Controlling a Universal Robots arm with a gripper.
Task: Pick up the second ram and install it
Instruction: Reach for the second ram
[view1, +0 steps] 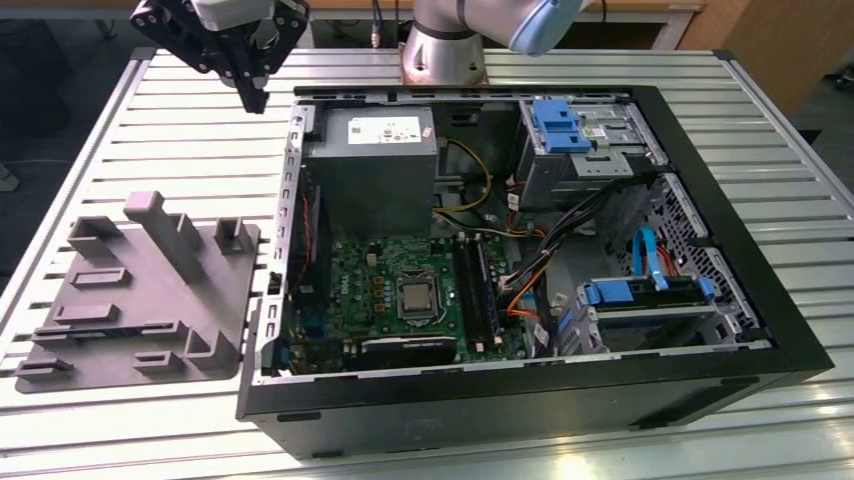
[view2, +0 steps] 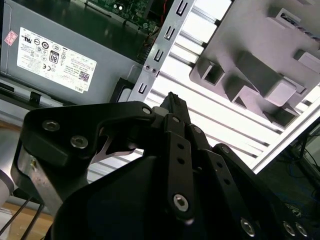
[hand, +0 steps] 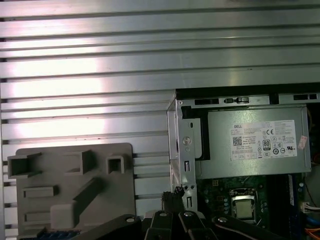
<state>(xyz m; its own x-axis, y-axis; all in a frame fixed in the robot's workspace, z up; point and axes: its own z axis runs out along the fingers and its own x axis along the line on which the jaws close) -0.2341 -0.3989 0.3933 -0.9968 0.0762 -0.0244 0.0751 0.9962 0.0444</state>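
1. Aluminium slat table (view1: 80, 130): carries the whole setup, no action needed.
2. Open black PC case (view1: 534, 405), exterior view's right: holds mobo w/ long memory sockets (view1: 474, 290). Not the concern yet.
3. Grey fixture (view1: 147, 290), just beside case on exterior view's left: treat raised blocks as obstacles. Best approached from above, not sideways.
4. Gripper (view1: 254, 103): hangs high over table's far end, well apart from fixture, fingers pressed together, empty. Should open before going down, pads lined up w/ stick's long faces.
5. Second ram (view1: 110, 329): prob. the dark strip lying low in fixture, at end farthest from gripper. Chips too small to confirm. Best gripped mid-length, kept level, w/ light squeeze.
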